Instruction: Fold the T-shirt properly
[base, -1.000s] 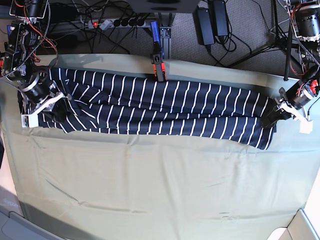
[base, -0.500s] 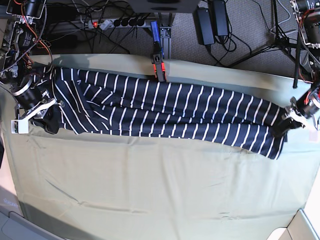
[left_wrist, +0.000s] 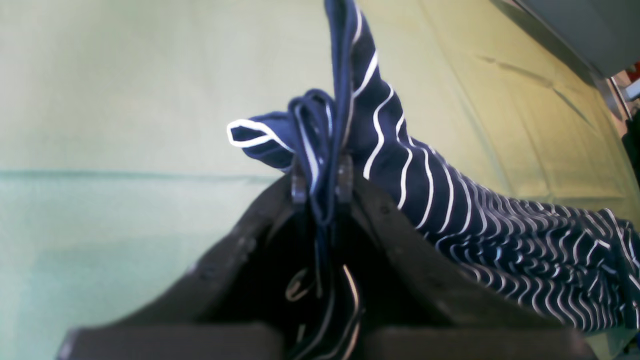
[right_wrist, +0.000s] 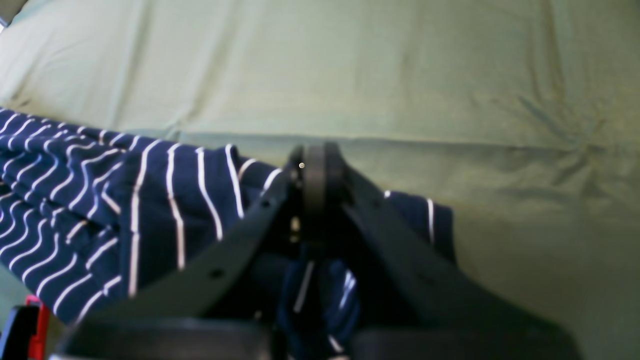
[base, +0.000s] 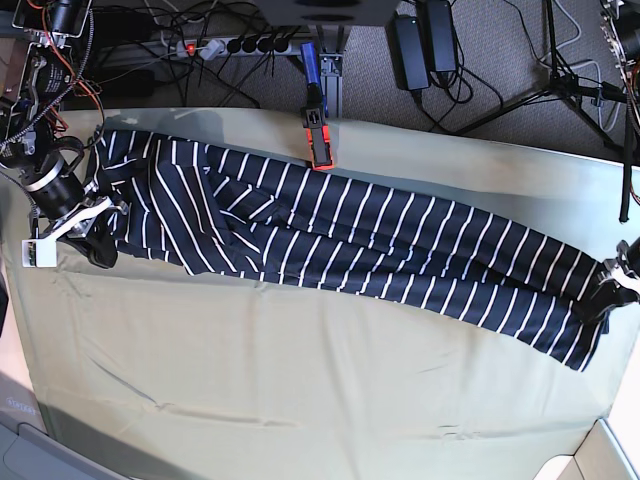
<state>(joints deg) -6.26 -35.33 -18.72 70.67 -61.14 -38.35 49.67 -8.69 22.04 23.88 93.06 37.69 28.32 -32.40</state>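
Each gripper, left gripper (left_wrist: 320, 175) and right gripper (right_wrist: 315, 167), pinches one end of the striped T-shirt (base: 340, 235). Both should pull gently apart, keeping the cloth flat between them.

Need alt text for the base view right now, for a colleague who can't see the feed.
A navy-blue short-sleeved T-shirt with thin white stripes lies stretched in a long diagonal band across the pale green table cloth. The right gripper pinches one end at the view's left, the left gripper the other at its right edge.
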